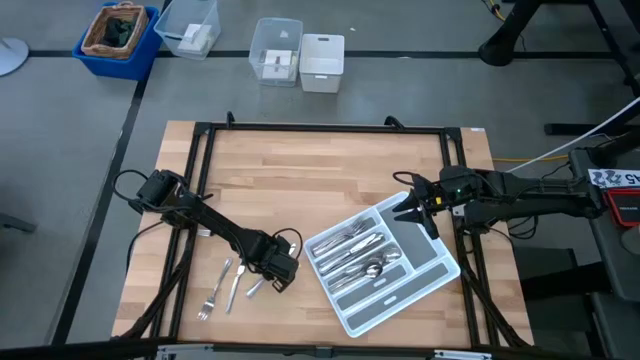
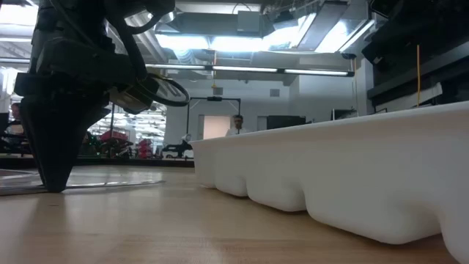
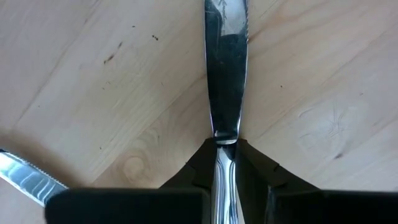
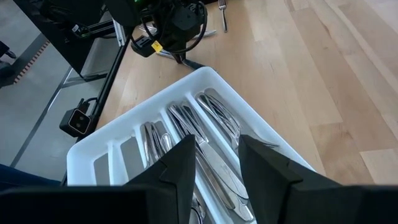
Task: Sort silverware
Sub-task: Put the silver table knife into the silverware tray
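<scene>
no text, label or number can be read clearly on anything in these views.

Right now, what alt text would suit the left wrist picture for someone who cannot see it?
Two dark fingers of the left gripper pinch a shiny table knife lying on pale wooden table. Another knife's serrated blade pokes in at one edge.

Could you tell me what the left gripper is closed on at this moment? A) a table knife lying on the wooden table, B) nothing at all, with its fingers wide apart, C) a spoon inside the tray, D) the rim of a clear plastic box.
A: in the left wrist view the left gripper has its fingers pinched on the table knife, whose blade lies flat on the wooden table.
</scene>
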Robot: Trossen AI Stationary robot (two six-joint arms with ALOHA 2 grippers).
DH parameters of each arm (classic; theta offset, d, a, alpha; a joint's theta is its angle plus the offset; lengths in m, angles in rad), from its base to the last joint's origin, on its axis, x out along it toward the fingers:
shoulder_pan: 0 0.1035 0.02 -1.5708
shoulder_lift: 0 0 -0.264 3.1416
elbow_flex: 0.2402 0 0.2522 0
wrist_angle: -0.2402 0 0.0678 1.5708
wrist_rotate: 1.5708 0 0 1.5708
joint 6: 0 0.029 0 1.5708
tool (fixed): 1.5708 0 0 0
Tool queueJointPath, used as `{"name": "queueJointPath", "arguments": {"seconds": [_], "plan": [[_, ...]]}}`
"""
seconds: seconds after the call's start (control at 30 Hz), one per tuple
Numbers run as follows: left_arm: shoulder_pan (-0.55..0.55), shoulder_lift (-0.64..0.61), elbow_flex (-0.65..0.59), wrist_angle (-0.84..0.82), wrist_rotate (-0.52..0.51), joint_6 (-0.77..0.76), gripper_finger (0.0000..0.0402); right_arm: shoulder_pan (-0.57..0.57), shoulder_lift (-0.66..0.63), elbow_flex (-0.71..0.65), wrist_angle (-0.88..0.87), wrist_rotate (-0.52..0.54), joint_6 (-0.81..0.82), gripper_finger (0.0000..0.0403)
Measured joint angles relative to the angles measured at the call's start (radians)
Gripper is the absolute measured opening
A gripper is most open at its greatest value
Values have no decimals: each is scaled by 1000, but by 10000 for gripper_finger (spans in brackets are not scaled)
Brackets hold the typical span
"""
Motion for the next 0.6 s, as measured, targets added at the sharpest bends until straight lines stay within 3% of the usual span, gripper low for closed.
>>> {"name": "queueJointPath", "arguments": {"seconds": [0.37,0.6], "plan": [[-10,6,3,5,-6,-48,42,0,0,0,1,0,0,124],[-26,6,3,36,-7,10,89,0,0,0,3,-7,3,124]]}}
